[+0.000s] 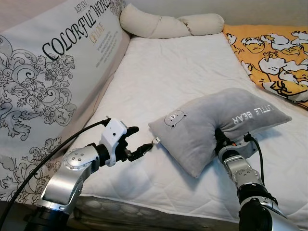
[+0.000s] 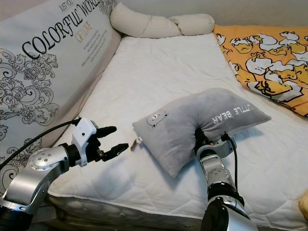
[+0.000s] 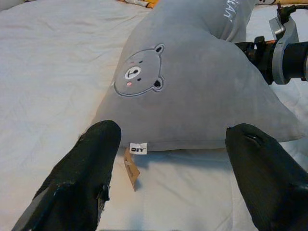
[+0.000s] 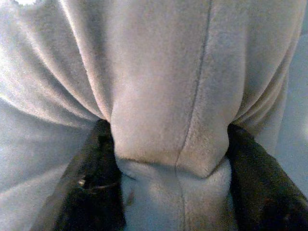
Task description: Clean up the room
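Pillow (image 1: 211, 125), grey w/ bear print, lay mid-frame on mattress (image 1: 168, 72), long axis lower left to right. Right gripper (image 4: 168, 159) pinched its underside, probably firmly; left gripper (image 1: 139, 144), fingers wide, sat just left of its tag corner.

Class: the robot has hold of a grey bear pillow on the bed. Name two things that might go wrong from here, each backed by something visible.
1. The right end effector pinches only a bunched fold along the grey bear pillow's near edge, so the soft fabric may slip free if it is lifted.
2. The left end effector is open just short of the pillow's corner, beside its hanging tag; closing there might catch the tag alone, or nothing at all.
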Available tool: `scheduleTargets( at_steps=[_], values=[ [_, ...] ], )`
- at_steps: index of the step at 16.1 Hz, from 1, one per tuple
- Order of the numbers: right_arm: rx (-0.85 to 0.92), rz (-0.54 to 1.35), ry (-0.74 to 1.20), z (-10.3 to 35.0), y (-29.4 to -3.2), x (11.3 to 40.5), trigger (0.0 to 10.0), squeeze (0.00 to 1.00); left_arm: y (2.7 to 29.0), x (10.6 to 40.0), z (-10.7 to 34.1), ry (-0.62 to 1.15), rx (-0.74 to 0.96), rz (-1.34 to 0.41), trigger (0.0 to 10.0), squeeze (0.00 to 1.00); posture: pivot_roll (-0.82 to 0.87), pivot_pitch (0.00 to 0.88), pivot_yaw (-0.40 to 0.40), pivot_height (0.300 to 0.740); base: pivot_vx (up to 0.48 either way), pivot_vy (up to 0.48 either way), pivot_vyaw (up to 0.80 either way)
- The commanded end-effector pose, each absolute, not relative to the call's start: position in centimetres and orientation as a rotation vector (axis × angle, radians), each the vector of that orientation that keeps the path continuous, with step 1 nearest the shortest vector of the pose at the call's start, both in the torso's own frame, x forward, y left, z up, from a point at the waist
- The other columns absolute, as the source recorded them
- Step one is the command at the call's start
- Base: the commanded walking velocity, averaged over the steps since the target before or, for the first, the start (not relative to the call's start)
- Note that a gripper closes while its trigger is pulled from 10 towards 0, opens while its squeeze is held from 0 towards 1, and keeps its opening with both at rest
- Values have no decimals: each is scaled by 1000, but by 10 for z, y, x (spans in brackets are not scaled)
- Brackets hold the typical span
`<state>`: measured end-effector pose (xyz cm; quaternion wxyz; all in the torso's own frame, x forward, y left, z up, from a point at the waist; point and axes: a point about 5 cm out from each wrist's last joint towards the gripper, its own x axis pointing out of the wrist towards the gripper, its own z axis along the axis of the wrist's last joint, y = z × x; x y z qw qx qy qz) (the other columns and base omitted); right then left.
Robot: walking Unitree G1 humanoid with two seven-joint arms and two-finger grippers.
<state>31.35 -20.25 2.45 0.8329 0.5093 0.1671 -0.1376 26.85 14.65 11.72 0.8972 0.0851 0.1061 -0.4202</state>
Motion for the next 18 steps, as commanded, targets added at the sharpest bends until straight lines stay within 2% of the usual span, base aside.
scheduleTargets(
  at_steps=[1,9,11,14,16,18],
  values=[
    [1046,-290,416,21,-192,315,0,0,147,267,112,240,190,-870,10000,0,27,0,93,740,0,0,0],
    [1009,-313,410,27,-194,321,0,0,144,270,105,277,183,-863,10000,0,11,0,101,740,0,0,0],
    [1012,-322,403,31,-196,325,0,0,141,274,108,275,172,-845,10000,0,38,0,79,740,0,0,0],
    [994,-302,389,41,-194,334,0,0,148,269,105,274,185,-816,10000,0,45,0,75,740,0,0,0],
    [929,-244,350,61,-188,349,0,0,156,270,103,269,197,-766,10000,0,42,0,85,740,0,0,0],
    [952,-165,271,92,-178,368,0,0,162,280,107,245,197,-682,10000,0,51,0,79,740,0,0,0]
  ],
)
